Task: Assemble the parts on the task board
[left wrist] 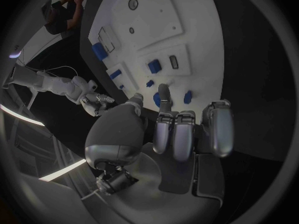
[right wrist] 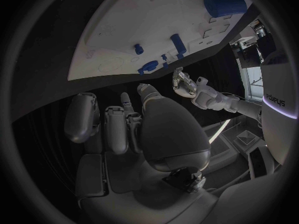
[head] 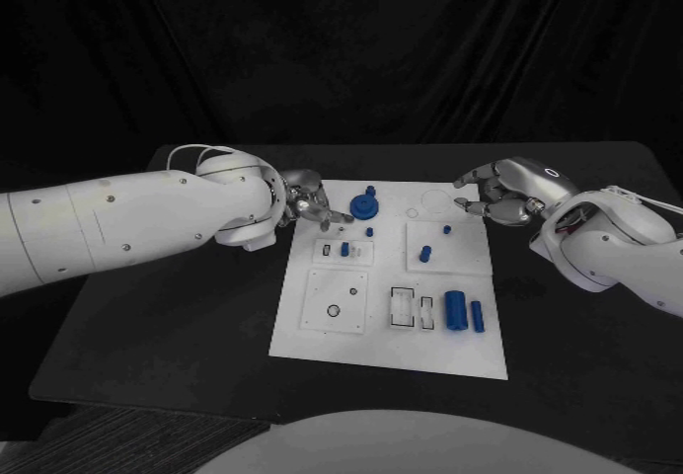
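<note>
The white task board lies mid-table. Its far end carries a round blue part and small blue pegs. A thick blue cylinder and a slim one lie at its near right. My left hand hovers at the board's far left corner, fingers apart and holding nothing; the left wrist view shows its fingers just short of the round blue part. My right hand hovers at the far right corner, fingers loosely bent and bare, its fingers off the board's edge.
Black table surrounds the board, with bare room on both sides and in front. Rectangular slots and round holes mark the board's near half. A blue block stands in the raised plate near my left hand.
</note>
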Available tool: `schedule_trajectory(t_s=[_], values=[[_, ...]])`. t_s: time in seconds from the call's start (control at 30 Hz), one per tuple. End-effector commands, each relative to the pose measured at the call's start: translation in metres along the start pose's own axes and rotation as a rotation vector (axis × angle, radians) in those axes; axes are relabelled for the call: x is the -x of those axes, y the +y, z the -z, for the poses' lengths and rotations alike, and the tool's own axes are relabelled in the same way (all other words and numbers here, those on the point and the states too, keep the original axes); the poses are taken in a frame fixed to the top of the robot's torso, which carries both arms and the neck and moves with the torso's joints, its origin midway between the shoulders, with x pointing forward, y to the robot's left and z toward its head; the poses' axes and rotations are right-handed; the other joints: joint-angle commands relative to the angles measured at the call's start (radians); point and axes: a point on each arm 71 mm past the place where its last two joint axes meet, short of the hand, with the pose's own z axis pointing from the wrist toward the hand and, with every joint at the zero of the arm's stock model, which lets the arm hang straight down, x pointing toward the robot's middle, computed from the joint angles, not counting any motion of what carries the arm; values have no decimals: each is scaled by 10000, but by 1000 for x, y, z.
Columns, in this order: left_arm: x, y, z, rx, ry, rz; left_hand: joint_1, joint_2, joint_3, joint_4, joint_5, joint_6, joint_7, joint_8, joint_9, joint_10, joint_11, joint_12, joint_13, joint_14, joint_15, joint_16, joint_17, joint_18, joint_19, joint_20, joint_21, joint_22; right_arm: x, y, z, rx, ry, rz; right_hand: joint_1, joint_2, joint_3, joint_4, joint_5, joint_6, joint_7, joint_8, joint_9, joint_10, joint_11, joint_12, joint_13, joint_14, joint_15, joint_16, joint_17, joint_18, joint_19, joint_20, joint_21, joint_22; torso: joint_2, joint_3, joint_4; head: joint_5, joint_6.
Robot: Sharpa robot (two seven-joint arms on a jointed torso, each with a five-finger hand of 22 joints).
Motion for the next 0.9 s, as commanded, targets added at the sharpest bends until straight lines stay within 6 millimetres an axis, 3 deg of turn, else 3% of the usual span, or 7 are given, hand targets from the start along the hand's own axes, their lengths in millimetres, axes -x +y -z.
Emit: schedule_trajectory(t_s=[0.03, 0.23, 0.43, 0.63, 0.77, 0.9], values=[[22, -4, 5, -527, -937, 932, 238, 29, -126, 6, -4, 158, -47, 186, 131, 1038, -124, 35, 2624, 1057, -111, 27, 2635, 9, 119, -34, 88, 1537, 1, -1, 1, -103, -196, 5, 86, -11, 25, 13, 49, 68, -19, -18, -13, 1065, 79, 35, 2632, 734, 74, -35, 1169, 39, -12, 42, -22, 1536, 2, -1, 0, -4, -1], [46, 2, 4, -304, -842, 1111, 536, 120, -231, -25, 20, 148, -110, 453, 417, 1038, -181, 35, 2624, 1057, -165, 27, 2635, -15, 199, -95, 152, 1601, 0, -1, 0, -117, -140, 7, 66, -14, 23, 28, 52, 82, -19, -14, -13, 1065, 80, 35, 2632, 735, 76, -34, 1170, 39, -12, 43, -26, 1536, 1, 5, -3, 90, -1], [54, 11, -4, 266, -374, 393, 759, 167, -308, -62, 18, 100, -141, 673, 679, 1038, -205, 35, 2624, 1057, -186, 27, 2635, -16, 201, -120, 138, 1618, 0, 0, 0, -90, -82, 10, 63, -13, 24, 31, 54, 85, -20, -13, -13, 1065, 80, 35, 2632, 734, 77, -38, 1166, 40, -14, 43, -32, 1534, 5, -2, 15, 61, -1], [57, 24, -14, 853, -54, 147, 928, 218, -357, -109, 30, 5, -154, 827, 900, 1038, -218, 35, 2624, 1057, -199, 27, 2635, -12, 191, -135, 113, 1624, -1, 0, 0, -76, -34, 4, 61, -12, 27, 33, 58, 90, -20, -13, -13, 1065, 80, 35, 2632, 734, 77, -40, 1164, 40, -13, 44, -30, 1535, 36, 35, 8, 56, -1], [57, 28, -20, 994, 8, 128, 954, 236, -381, -108, 33, -70, -142, 839, 951, 1038, -211, 35, 2624, 1057, -196, 27, 2635, -4, 168, -136, 80, 1613, -2, -1, 1, -93, 2, -4, 61, -12, 27, 33, 58, 90, -20, -13, -13, 1065, 80, 35, 2632, 734, 77, -40, 1164, 40, -13, 44, -30, 1535, 67, -24, 10, 61, -1], [53, 28, -26, 995, 153, 93, 962, 259, -430, -85, 32, -198, -116, 837, 1014, 1038, -192, 35, 2624, 1057, -183, 27, 2635, 0, 149, -131, 54, 1611, -3, 0, 1, -87, 28, -16, 61, -12, 27, 33, 58, 90, -20, -13, -13, 1065, 80, 35, 2632, 734, 77, -40, 1164, 40, -13, 44, -30, 1535, 89, -52, 15, 69, -1]])
